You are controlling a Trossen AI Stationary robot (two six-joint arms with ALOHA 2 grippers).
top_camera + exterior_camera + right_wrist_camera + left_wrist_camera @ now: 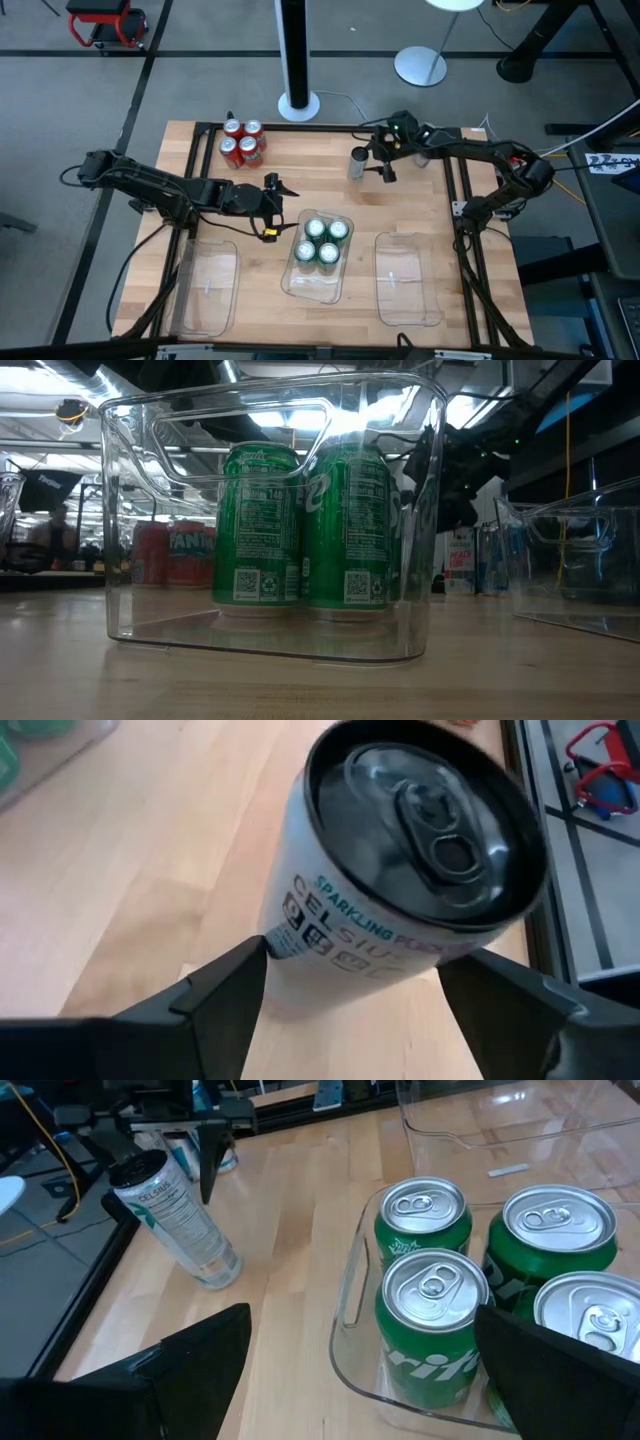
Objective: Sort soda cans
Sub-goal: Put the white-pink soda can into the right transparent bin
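Note:
A silver-grey can [358, 165] with teal lettering [400, 890] stands upright on the table at the far middle. My right gripper [355, 965] reaches it from the far right, slanting down, open, with one finger on each side of the can's wall. Four green cans [322, 240] stand in the middle clear tray [318, 285]. Four red cans [242, 143] stand bunched on the table at the far left. My left gripper [285, 200] hovers open just left of the middle tray, above the table, with nothing between its fingers [200, 1360]. My right gripper's fingertips [245, 965] stand beside the silver can's side wall [300, 935], a little below its top rim, one on each side. Whether they touch the wall I cannot tell. The can's base rests on the table [215, 1270].
A clear tray [208, 290] lies at the near left and another [408, 285] at the near right, with nothing in them. More cans with blue marks [495, 560] show at the far right, under my right arm. Black frame rails [462, 200] run along the table's edges.

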